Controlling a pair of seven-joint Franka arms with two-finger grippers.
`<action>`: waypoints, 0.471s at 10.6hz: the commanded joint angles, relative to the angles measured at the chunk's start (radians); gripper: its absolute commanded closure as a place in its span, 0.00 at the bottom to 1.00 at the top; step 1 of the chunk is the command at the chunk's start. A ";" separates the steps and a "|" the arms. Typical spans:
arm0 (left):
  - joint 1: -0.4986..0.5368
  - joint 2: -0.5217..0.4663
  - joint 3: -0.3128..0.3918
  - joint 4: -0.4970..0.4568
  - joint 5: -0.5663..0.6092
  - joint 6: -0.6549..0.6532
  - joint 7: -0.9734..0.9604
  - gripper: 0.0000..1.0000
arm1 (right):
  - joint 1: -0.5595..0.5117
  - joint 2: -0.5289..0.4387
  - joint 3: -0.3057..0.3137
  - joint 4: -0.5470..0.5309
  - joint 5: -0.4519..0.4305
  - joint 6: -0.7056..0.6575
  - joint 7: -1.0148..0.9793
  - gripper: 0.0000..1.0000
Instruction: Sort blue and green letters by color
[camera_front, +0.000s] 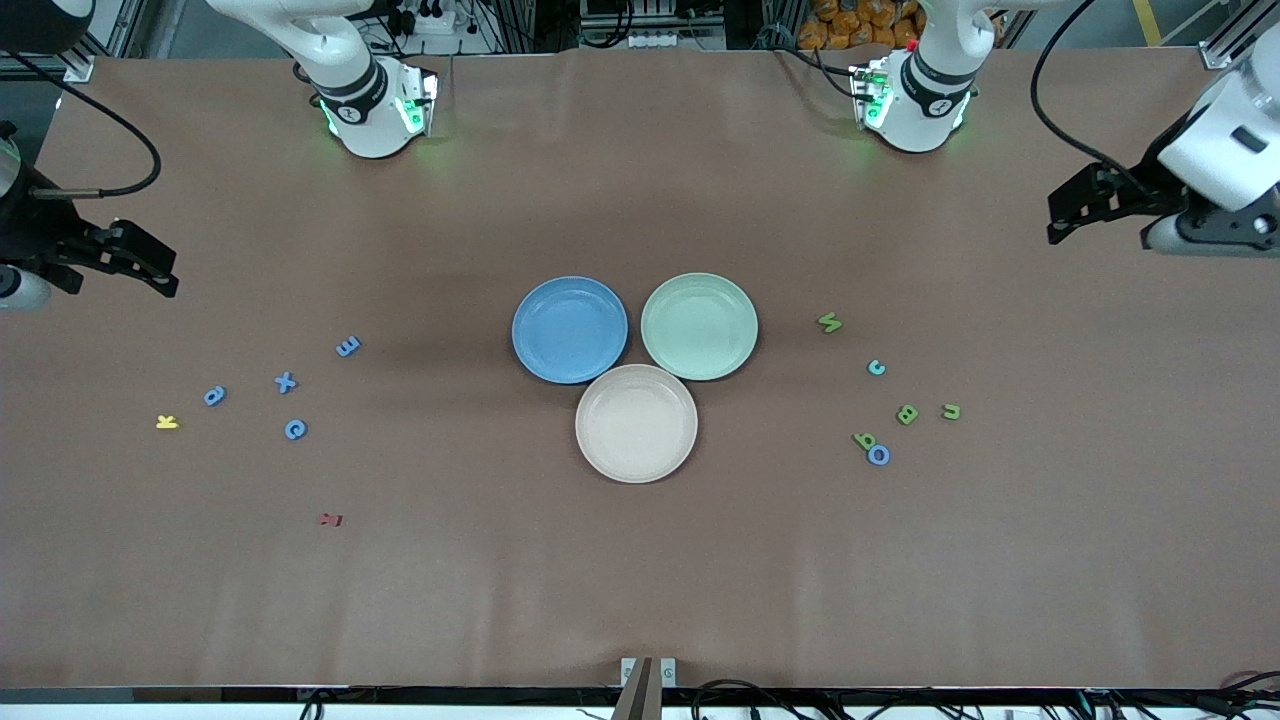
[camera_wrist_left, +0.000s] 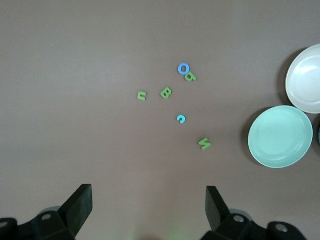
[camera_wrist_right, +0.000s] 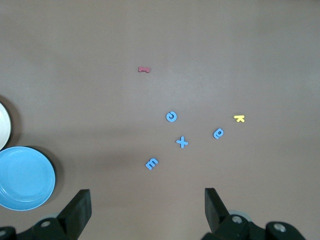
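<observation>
Sorting not yet begun: the right arm waits while the left arm moves, left gripper (camera_front: 1075, 215) and right gripper (camera_front: 150, 268) spread wide and empty, blue letters (camera_front: 285, 382) toward the right arm's end from the blue plate (camera_front: 569, 329), green letters (camera_front: 907, 414) toward the left's; next comes a pinch on one tiny piece.

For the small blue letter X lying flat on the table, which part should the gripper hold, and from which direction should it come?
Probably best from straight above: the blue letter X lies flat on the brown table, with no letter touching it. Close the open right gripper fingers across its narrow centre crossing, fingertips in the notches between its arms.
</observation>
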 joint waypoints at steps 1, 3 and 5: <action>0.008 0.005 0.002 -0.126 -0.029 0.094 0.040 0.00 | -0.007 -0.003 -0.013 -0.010 0.011 0.008 0.001 0.00; 0.006 -0.012 -0.001 -0.310 -0.019 0.306 0.072 0.00 | -0.029 0.010 -0.015 -0.086 0.058 0.112 -0.006 0.00; 0.005 0.024 -0.002 -0.389 -0.016 0.439 0.191 0.00 | -0.062 0.029 -0.016 -0.198 0.075 0.206 0.006 0.00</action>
